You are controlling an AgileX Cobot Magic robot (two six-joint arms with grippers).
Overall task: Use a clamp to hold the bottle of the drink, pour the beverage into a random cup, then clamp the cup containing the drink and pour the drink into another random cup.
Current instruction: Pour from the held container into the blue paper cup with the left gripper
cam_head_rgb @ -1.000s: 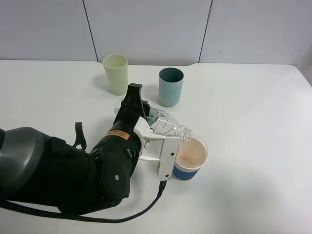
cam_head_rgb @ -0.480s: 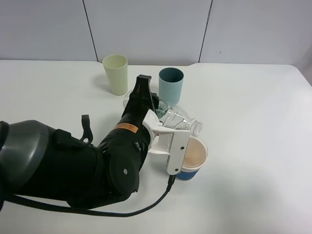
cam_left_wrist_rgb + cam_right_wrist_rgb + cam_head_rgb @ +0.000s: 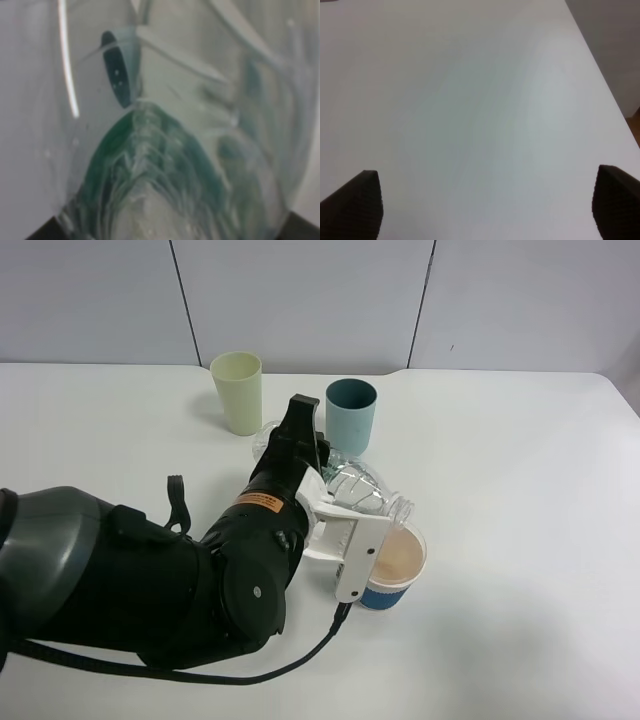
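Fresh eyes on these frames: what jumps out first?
The bulky black left arm fills the lower left of the high view. Its left gripper is clamped on the bottle, which is tipped with its mouth over the paper cup. Behind them stand the teal tumbler and the yellow-green tumbler, both upright.

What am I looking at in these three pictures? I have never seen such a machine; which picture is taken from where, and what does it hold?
This is a robot with two arms, each ending in a pincer. The wide picture comes from a camera mounted high above a white table. The left pincer, on the black arm, is shut on a clear bottle, tilted with its mouth over a paper cup. Behind stand a teal tumbler and a pale yellow-green tumbler. The blurred green picture comes from the left wrist camera: the bottle fills it. The last comes from the right wrist: the right pincer is open and holds nothing, over the table.
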